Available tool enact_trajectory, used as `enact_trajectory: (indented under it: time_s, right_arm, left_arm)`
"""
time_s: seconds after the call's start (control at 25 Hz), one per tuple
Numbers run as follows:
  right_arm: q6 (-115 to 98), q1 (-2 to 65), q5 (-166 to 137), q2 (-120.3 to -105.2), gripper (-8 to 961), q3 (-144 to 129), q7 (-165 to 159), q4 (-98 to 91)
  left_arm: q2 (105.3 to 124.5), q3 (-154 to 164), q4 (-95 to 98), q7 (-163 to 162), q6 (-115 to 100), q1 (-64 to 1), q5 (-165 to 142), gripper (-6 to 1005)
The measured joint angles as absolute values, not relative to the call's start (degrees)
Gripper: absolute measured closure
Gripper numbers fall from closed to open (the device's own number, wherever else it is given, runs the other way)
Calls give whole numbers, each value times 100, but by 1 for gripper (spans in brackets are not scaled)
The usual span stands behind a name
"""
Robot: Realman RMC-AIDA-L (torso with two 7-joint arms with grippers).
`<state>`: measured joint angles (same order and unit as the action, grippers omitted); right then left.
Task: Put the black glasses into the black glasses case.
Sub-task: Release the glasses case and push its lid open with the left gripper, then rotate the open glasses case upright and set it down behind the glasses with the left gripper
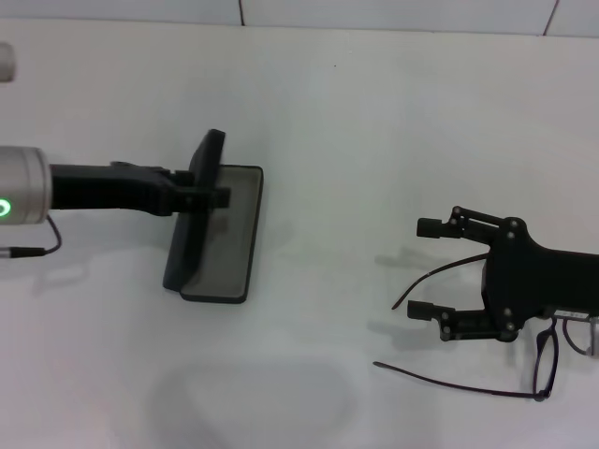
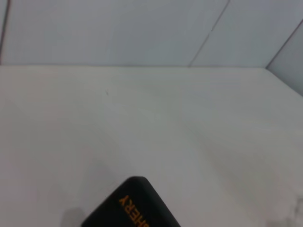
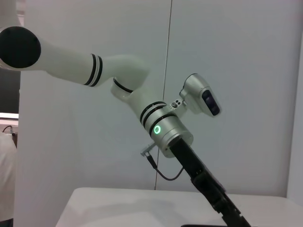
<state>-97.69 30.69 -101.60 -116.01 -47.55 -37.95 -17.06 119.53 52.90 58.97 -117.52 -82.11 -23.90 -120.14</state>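
I see the flat black glasses case [image 1: 217, 234] with its grey lining lying open on the white table [image 1: 337, 122]. Its lid stands up on edge along the left side of the tray. My left gripper [image 1: 201, 195] is clenched on that lid, pinching it near the top. In the left wrist view, a black corner of the lid [image 2: 135, 205] with orange letters shows.

My right gripper [image 1: 432, 269] hovers well apart to the right, its two fingers released and spread wide. The thin black glasses [image 1: 524, 360] lie on the table just beside it, one long arm stretching out between the fingers and the other below them.
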Motion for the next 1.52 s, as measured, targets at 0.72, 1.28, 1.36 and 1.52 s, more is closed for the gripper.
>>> enact_trajectory:
  time_s: [0.72,1.28,1.36,1.52]
  right_arm:
    - [-9767,2999,-10159,-11593,112,-4701,-3792,-1705]
    - [-9784,2987,-10160,-11592,112,-4715,-3789,-1735]
    - [-9813,2984,-10159,-11592,112,-4706,-3788,-1771]
    - [-9888,2964,-10160,-11587,112,-4703,-3737,-1779]
  left_arm:
    - [11966,6158,6333,-13097,-7481,-2769,-13110,237]
    - [11948,6212,6369,-13074,-7449,-2777,-13146,741]
    - [11946,6214,6367,-13065,-7456,-2777,-13146,785]
    - [11948,6214,6364,-12997,-7457,-2777,-13134,787]
